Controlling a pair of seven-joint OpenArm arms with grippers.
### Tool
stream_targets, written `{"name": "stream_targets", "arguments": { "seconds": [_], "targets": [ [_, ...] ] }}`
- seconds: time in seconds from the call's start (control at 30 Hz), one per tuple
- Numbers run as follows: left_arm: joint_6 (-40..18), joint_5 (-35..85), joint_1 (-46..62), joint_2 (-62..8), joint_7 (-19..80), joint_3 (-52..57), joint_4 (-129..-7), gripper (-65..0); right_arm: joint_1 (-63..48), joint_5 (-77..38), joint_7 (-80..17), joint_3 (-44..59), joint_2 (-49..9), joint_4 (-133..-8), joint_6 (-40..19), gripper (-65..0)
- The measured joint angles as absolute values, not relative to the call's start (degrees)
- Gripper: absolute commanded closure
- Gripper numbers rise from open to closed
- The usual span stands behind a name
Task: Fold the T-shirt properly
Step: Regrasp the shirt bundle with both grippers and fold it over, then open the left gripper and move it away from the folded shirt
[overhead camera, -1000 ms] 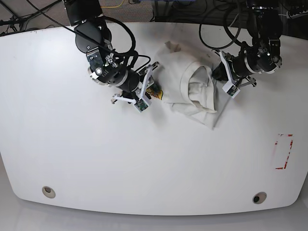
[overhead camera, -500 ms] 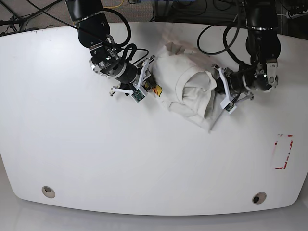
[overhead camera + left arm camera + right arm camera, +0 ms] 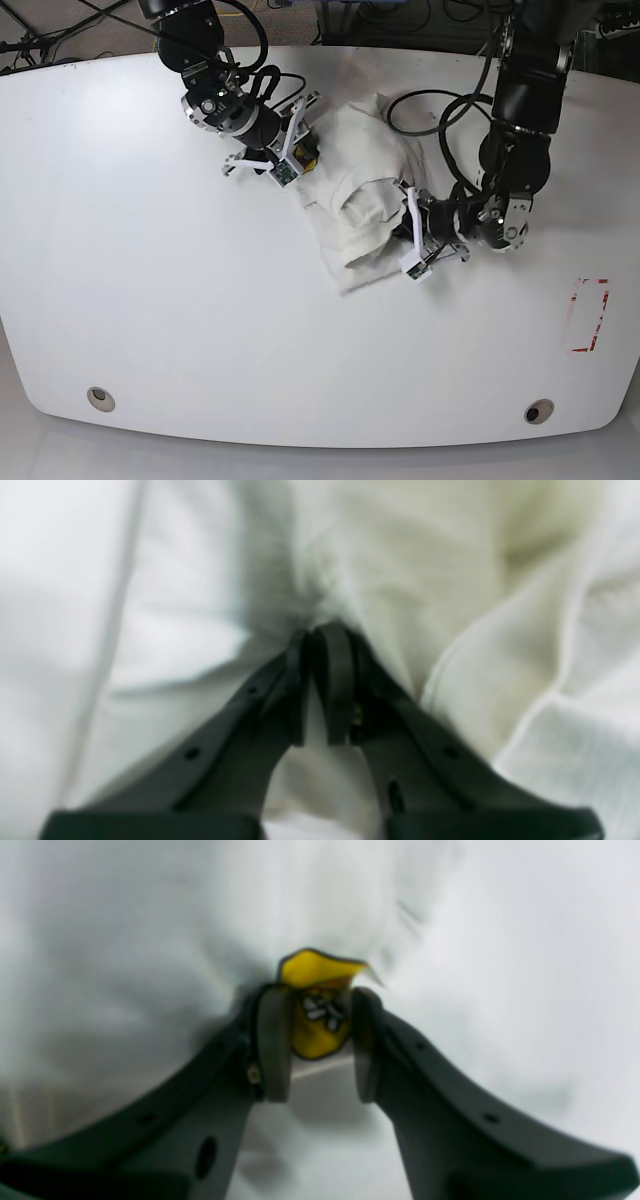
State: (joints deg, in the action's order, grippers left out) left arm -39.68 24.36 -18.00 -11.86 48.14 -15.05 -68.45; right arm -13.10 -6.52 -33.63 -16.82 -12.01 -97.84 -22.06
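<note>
The cream T-shirt lies bunched and wrinkled on the white table, stretched diagonally between my two grippers. My right gripper, on the left of the base view, holds the shirt's upper left end. In its wrist view the right gripper is shut on the fabric at the yellow patch. My left gripper sits at the shirt's lower right edge. Its wrist view shows the left gripper pinched shut on a fold of the T-shirt.
A red-outlined rectangle is marked near the table's right edge. Two round holes sit near the front edge. Black cables trail across the back of the table behind the shirt.
My left gripper has come forward and toward the centre, dragging the shirt's edge with it. My right gripper has moved back with the patch end. The shirt now lies diagonally.
</note>
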Motion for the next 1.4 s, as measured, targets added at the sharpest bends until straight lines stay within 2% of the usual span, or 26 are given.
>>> {"name": "stream_targets", "arguments": {
  "seconds": [0.17,0.37,0.6,0.7,0.77,0.9,1.0,1.1,1.23,1.33,1.4],
  "targets": [
    [-39.72,24.45,-20.34,-9.34,47.94,-15.57,-65.47,-5.0,-15.59,-7.51,-33.34,-16.97,-11.73,-99.88,-22.61,-18.7],
    [-39.72,24.51,-22.83,-8.69,48.93,-15.35,-66.52,-5.0,-15.38,-6.0,-34.92,-16.82,-8.82,-100.73,-22.11,-18.7],
    [-39.75,24.97,-22.5,-11.92,53.25,-15.18,-76.31,-5.1,-15.64,-6.59,-35.22,-17.19,-9.02,-103.2,-22.74,-19.3],
    [-39.92,24.99,-22.22,-13.74,54.06,-15.16,-81.1,-5.1,-15.29,-7.22,-39.79,-16.08,-10.13,-106.19,-22.85,-19.7],
    [-39.94,25.36,-21.76,-15.53,54.06,-14.74,-84.68,-5.1,-14.85,-7.68,-43.44,-14.63,-10.13,-108.53,-23.03,-21.9],
    [-39.97,25.34,-19.53,-17.04,56.66,-11.27,-89.38,-5.3,-12.82,-10.33,-48.16,-11.62,-10.0,-113.12,-22.96,-33.3],
    [-39.97,25.17,-17.41,-17.19,57.98,-6.61,-91.64,-10.6,-10.74,-14.26,-48.12,-9.8,-9.45,-114.04,-23.09,-43.9],
    [-39.94,25.36,-15.03,-17.34,58.96,-1.28,-94.48,-18.1,-9.02,-16.62,-48.84,-8.6,-9.21,-113.91,-23.09,-50.7],
    [-39.94,25.47,-11.92,-17.45,59.42,6.31,-96.36,-27.5,-6.63,-19.16,-49.19,-8.23,-9.32,-113.49,-22.92,-53.1],
    [-39.92,24.88,-10.13,-17.56,59.9,11.29,-96.51,-31.4,-4.19,-21.1,-49.54,-8.25,-9.34,-111.94,-22.85,-53.1],
    [-39.92,24.6,-8.84,-17.56,60.42,13.3,-96.64,-31.1,-2.52,-21.5,-49.69,-8.23,-9.34,-110.67,-22.83,-53.1]
  ]
}}
